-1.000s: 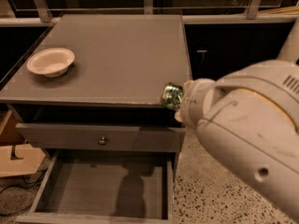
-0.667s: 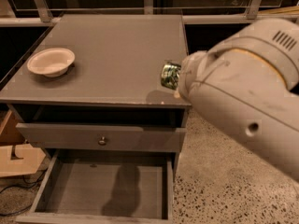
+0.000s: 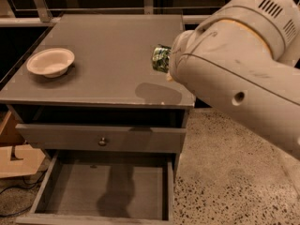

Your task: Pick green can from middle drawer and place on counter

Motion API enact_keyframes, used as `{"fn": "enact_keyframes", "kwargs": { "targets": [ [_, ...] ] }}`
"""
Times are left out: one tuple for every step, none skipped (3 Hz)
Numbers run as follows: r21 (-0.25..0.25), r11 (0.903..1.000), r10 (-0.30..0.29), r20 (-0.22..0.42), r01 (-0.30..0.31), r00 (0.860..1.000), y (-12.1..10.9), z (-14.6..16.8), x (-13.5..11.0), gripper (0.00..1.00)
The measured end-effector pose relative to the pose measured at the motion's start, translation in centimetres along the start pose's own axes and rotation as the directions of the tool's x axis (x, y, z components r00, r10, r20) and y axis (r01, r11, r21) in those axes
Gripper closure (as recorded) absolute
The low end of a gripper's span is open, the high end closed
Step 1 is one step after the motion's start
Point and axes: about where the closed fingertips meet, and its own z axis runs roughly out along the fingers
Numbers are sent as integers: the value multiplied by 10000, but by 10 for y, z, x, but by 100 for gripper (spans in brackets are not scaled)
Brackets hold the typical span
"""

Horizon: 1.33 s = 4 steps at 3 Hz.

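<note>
Grey counter on speckled floor | gripper above counter's right side, hidden from you by white arm; you cannot tell its grip | green can at its tip, off the surface | bowl well apart, left | middle drawer open below knobbed drawer front

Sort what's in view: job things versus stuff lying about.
Job: green can, up over the counter; pincer at the can, mostly hidden by the arm; open middle drawer.
Lying about: cream bowl on the counter's left; knobbed drawer front.
</note>
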Motion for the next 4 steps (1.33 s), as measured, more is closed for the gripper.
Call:
{"fn": "enact_keyframes", "kwargs": {
  "targets": [
    [-649,9973,-312,633,353,9975,23,20,-32,100],
    [-1313,9878,-632,1505,833,9866,49,41,-81,100],
    [-1659,9776,-919,2181,1297,9716,70,59,-123,100],
    [-2208,9703,-549,1947,983,9793,57,71,-108,100]
  ]
}}
